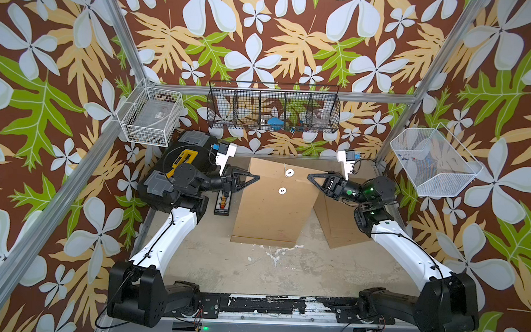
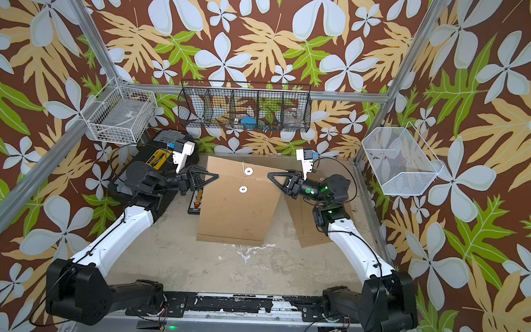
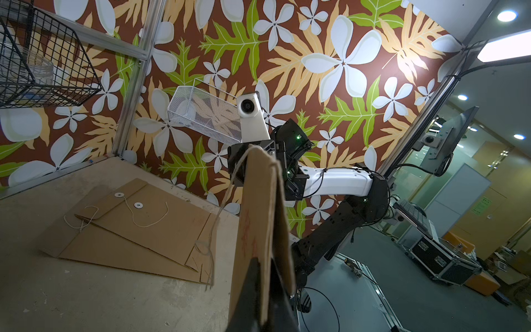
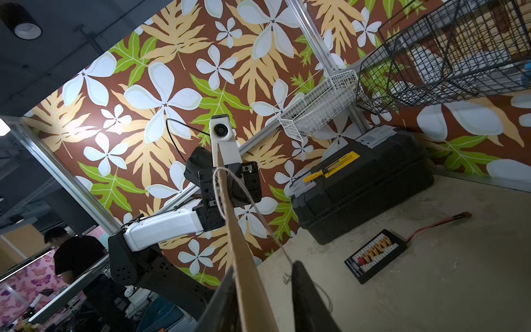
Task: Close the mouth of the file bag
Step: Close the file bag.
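A brown kraft file bag (image 1: 272, 209) (image 2: 235, 208) is held up off the table between my two grippers, sloping down toward the front. It carries two white discs, one on the flap (image 1: 289, 173) and one on the body (image 1: 282, 190). A thin string (image 4: 258, 212) hangs loose from it. My left gripper (image 1: 257, 176) (image 2: 217, 175) (image 3: 263, 267) is shut on the bag's left edge (image 3: 258, 215). My right gripper (image 1: 309, 176) (image 2: 269, 175) (image 4: 263, 267) straddles the right edge (image 4: 244, 258). One of its fingers lies against the paper and the other stands apart from it.
More brown file bags (image 1: 338, 224) (image 3: 129, 230) lie flat on the table at the right. A black toolbox (image 1: 182, 170) (image 4: 362, 186) and a black connector board (image 1: 222, 203) (image 4: 373, 255) sit at the left. Wire baskets (image 1: 152, 115) (image 1: 274, 107) (image 1: 431, 162) hang on the walls.
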Controlling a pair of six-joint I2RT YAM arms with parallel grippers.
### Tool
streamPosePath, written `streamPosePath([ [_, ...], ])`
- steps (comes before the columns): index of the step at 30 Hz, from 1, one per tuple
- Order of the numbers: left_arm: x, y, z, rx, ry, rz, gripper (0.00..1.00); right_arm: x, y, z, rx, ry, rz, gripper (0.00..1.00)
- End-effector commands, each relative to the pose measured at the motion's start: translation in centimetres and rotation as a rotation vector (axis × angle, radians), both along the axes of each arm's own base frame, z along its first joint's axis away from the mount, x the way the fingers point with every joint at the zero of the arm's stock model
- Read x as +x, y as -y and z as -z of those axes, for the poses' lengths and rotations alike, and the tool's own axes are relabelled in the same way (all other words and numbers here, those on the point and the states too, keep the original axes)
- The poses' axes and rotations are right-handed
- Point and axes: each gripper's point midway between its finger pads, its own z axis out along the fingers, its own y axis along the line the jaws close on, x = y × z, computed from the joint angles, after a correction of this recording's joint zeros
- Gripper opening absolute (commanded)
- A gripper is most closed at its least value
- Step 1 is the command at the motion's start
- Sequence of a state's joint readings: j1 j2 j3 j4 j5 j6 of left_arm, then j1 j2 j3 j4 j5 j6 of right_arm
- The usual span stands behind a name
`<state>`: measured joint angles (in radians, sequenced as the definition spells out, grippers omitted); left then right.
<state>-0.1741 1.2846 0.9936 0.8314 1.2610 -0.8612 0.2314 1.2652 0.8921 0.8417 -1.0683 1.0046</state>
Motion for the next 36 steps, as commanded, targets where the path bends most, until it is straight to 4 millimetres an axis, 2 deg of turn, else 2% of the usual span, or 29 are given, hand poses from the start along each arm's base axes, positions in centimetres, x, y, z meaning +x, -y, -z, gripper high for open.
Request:
streamPosePath([
  [1,0.7,-0.1,-0.4,-0.008,0.007,-0.038,0.0,-0.6,0.0,-1.0,0.021,0.024,-0.02,0.09],
  [2,1.0,-0.2,-0.3,-0.01,-0.004,-0.051,0.0,-0.6,0.0,-1.0,0.02,0.02,-0.019,0.0],
  [4,1.5,-0.4,-0.1,-0.014,-0.029,-0.072,0.02,-0.6,0.1,-1.2,0.02,0.018,-0.011,0.0],
  [6,2.2,-0.9,0.0,-0.024,-0.06,-0.101,0.14,-0.6,0.1,-1.2,0.018,0.016,0.0,0.0],
  [7,2.2,-1.0,-0.1,-0.03,-0.068,-0.101,0.24,-0.6,0.1,-1.2,0.014,0.016,0.003,0.0],
  [9,1.9,-1.2,-0.1,-0.043,-0.073,-0.093,0.37,-0.5,0.2,-1.1,0.007,0.015,0.007,0.0],
  [15,1.7,-1.3,-0.3,-0.063,-0.075,-0.082,0.55,-0.7,0.1,-0.9,0.011,0.006,0.002,0.0],
  [19,2.1,-1.2,-0.4,-0.069,-0.088,-0.084,0.57,-0.7,-0.1,-0.3,0.01,-0.008,0.001,0.0],
  [22,1.5,-1.3,-0.5,-0.077,-0.079,-0.065,0.65,-0.4,0.0,-0.4,0.013,-0.013,0.013,0.0],
  [25,2.5,-1.2,0.3,-0.064,-0.105,-0.095,0.63,-0.6,-0.1,-0.6,0.022,-0.013,-0.002,0.0],
  [28,3.4,-1.2,0.8,-0.056,-0.122,-0.114,0.52,-0.7,-0.3,-0.6,0.029,-0.018,-0.012,0.0],
  [36,3.3,-0.7,0.6,-0.052,-0.111,-0.093,0.34,-1.4,-1.6,0.3,0.028,-0.04,-0.054,0.0],
])
